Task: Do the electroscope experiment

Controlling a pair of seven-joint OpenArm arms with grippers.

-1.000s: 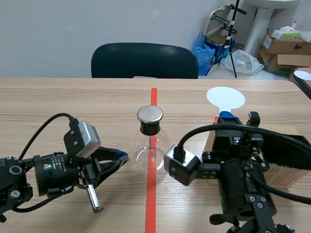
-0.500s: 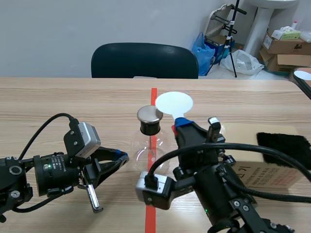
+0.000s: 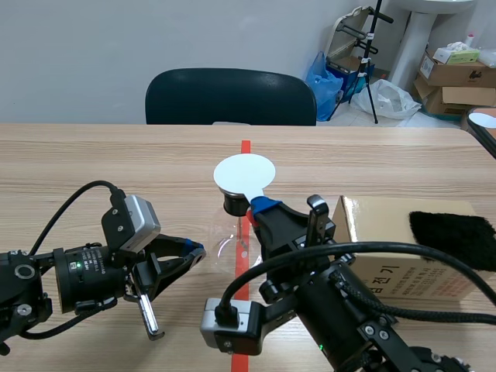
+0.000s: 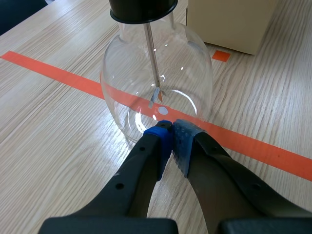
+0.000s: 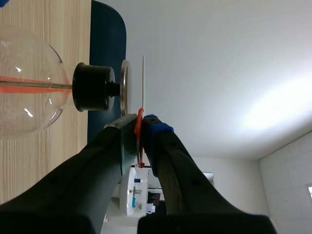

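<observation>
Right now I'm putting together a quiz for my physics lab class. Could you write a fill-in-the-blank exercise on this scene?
1. The right gripper is shut on the handle of a round ____ disc.
2. The glass flask is closed by a ____ stopper.
3. The left gripper, low by the flask, is ____.
4. The black cloth lies ____ the cardboard box.

Missing words: white; black; shut; on

Chair (image 3: 231, 97): dark blue, behind the table (image 3: 93, 163).
Blue bag (image 3: 322, 74): on the floor, just right of the chair.
Cardboard boxes (image 3: 457, 77): stacked beyond it.
</observation>
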